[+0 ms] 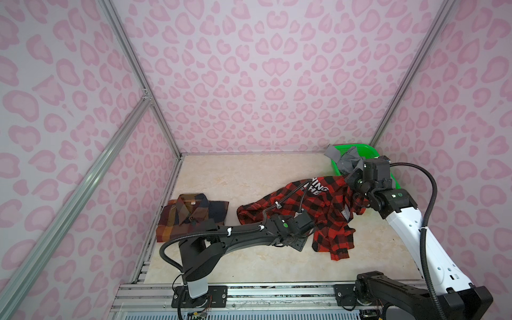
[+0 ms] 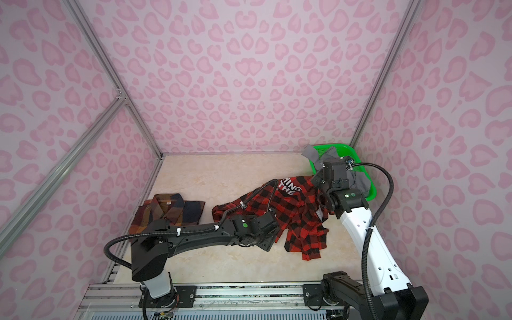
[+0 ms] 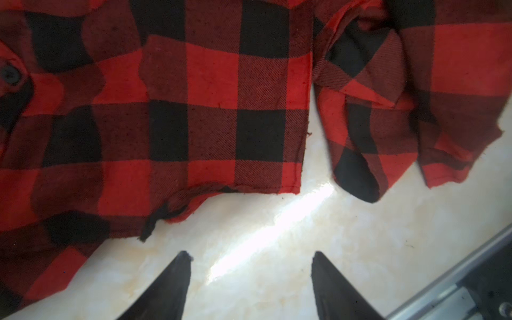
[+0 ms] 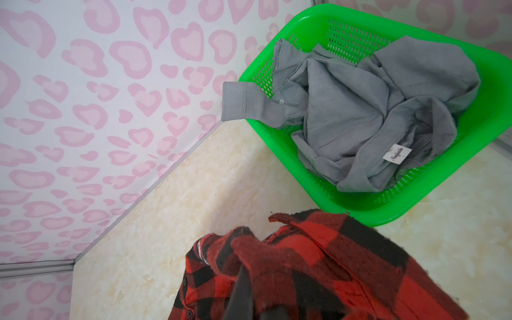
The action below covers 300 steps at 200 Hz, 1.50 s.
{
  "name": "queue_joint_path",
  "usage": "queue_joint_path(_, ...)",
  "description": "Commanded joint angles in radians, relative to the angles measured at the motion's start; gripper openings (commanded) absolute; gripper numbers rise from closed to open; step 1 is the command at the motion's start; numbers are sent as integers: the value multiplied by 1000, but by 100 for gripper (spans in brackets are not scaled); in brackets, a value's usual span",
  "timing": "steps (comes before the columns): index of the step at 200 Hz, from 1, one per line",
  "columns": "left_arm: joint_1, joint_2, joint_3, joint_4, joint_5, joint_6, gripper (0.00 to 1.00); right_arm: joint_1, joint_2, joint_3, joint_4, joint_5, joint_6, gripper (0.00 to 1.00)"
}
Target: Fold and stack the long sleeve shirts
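Observation:
The red-and-black flannel point(image 1: 318, 210) lies crumpled in the middle right of the table, its lettered patch facing up. My right gripper point(image 4: 249, 277) is shut on a bunch of its cloth near the collar, lifting that end beside the basket. My left gripper point(image 3: 250, 257) stands open over bare table, just off the flannel's hem point(image 3: 238, 188), with nothing between its fingers. The brown-orange-navy plaid shirt point(image 1: 191, 216) lies folded at the left of the table. The grey shirt point(image 4: 360, 110) sits crumpled in the green basket point(image 4: 415, 205), one cuff hanging over the rim.
The green basket point(image 1: 357, 146) stands in the back right corner against the pink patterned walls. An aluminium rail point(image 1: 249, 291) runs along the table's front edge and holds both arm bases. Bare table point(image 1: 249, 177) shows behind the shirts.

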Motion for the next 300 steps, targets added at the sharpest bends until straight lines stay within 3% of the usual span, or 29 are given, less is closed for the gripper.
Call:
queue_joint_path(1,-9,71,35,82,-45,-14,71,-4,-11,-5,23,-22,8,0)
queue_joint_path(26,-16,129,41,126,-40,-7,71,-5,-25,-10,25,-36,12,0)
queue_joint_path(55,-30,180,98,140,-107,11,71,-12,-39,-8,24,-49,10,0)
queue_joint_path(92,-30,252,174,105,-107,35,66,-18,-50,-11,26,-69,15,0)
queue_joint_path(151,2,283,183,75,-72,6,49,-40,-66,-12,26,-103,18,0)
queue_joint_path(186,14,277,165,79,-68,-1,29,-55,-72,-9,24,-124,19,0)
queue_joint_path(224,29,200,125,81,-101,20,4,-61,-82,2,13,-128,20,0)
queue_joint_path(300,38,-260,83,-172,-222,62,4,-67,-155,182,-129,-133,-35,0)
